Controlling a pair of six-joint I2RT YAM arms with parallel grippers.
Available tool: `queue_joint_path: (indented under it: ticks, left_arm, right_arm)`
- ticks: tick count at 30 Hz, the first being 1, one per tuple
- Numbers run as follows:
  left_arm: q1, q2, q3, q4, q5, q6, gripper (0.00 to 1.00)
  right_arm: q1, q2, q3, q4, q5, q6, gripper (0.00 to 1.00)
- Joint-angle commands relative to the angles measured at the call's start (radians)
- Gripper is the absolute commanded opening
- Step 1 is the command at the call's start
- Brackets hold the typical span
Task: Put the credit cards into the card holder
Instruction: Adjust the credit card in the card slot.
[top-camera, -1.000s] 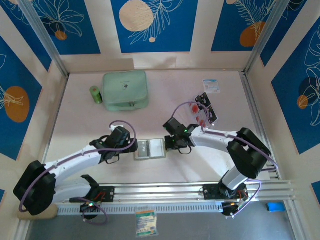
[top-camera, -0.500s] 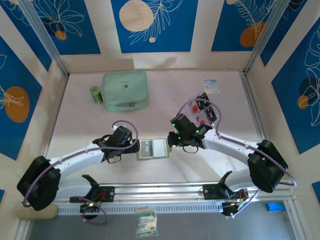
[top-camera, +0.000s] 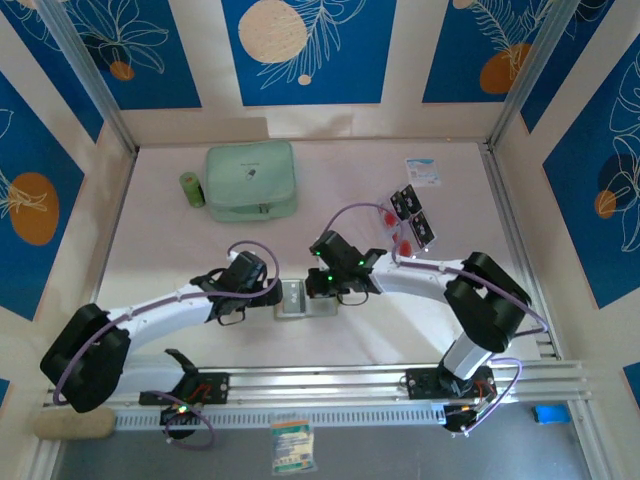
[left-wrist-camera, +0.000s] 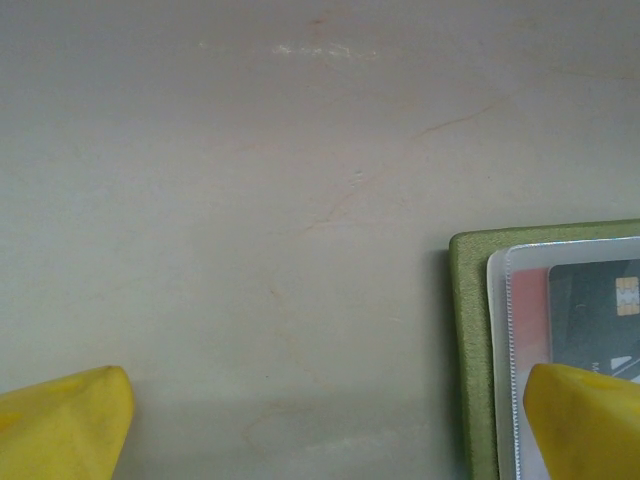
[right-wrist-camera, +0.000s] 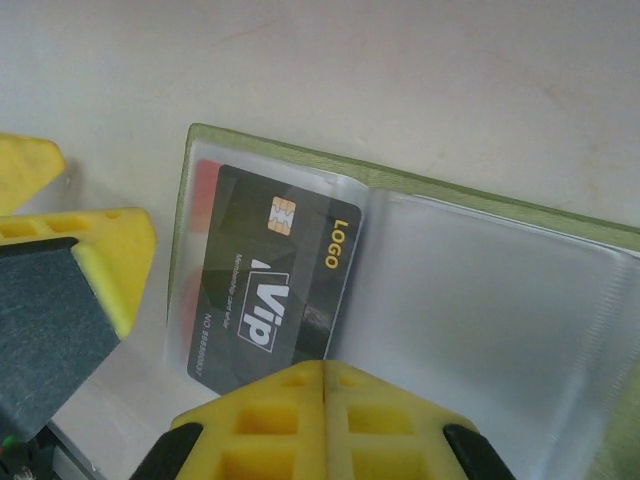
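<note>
card holder (top-camera: 300, 301): we see it lying open and flat on the table (top-camera: 200, 240), toward the near edge and between the two arms. We judge it is spread like this so that its clear sleeve (right-wrist-camera: 480, 310) faces up for loading.
black VIP card (right-wrist-camera: 270, 290): it lies slightly askew in the left page, under the clear plastic as far as we can tell. A reddish card (right-wrist-camera: 205, 185) shows beneath it in the same page.
left gripper (left-wrist-camera: 325, 425): the jaws are spread as wide as they go and grip nothing. Its left fingertip sits over bare table and its right fingertip lies on the left edge of the card holder. We read this as pinning the holder so it cannot slide.
right gripper (right-wrist-camera: 325, 388): the fingers are pressed together with nothing between them. It reaches in from the right across the empty right page, with the closed tips at the edge of the black VIP card. We judge the tips serve as a pusher, though we cannot tell whether they touch the card.
loose credit cards (top-camera: 411, 218): several black and red-blotched ones lie clustered farther back and to the right, well apart from the holder, not yet loaded.
mint-green zip case (top-camera: 251, 180): it sits at the far left with a small green cylinder (top-camera: 191, 189) just beside it. We see no part for it in this step.
white-and-blue packet (top-camera: 423, 171): it lies at the far right, beyond the cards.
</note>
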Motion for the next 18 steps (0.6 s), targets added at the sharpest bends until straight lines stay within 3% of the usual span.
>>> queue_joint_path:
  ticks: [1, 18]
  left_arm:
    - [-0.004, 0.004, -0.01, 0.013, -0.007, 0.01, 1.0]
    - [-0.004, 0.04, -0.032, 0.03, -0.019, 0.01, 0.99]
  right_arm:
    - [0.009, 0.028, 0.038, 0.026, -0.03, 0.014, 0.0]
    - [0.009, 0.101, 0.045, 0.052, -0.04, 0.024, 0.0]
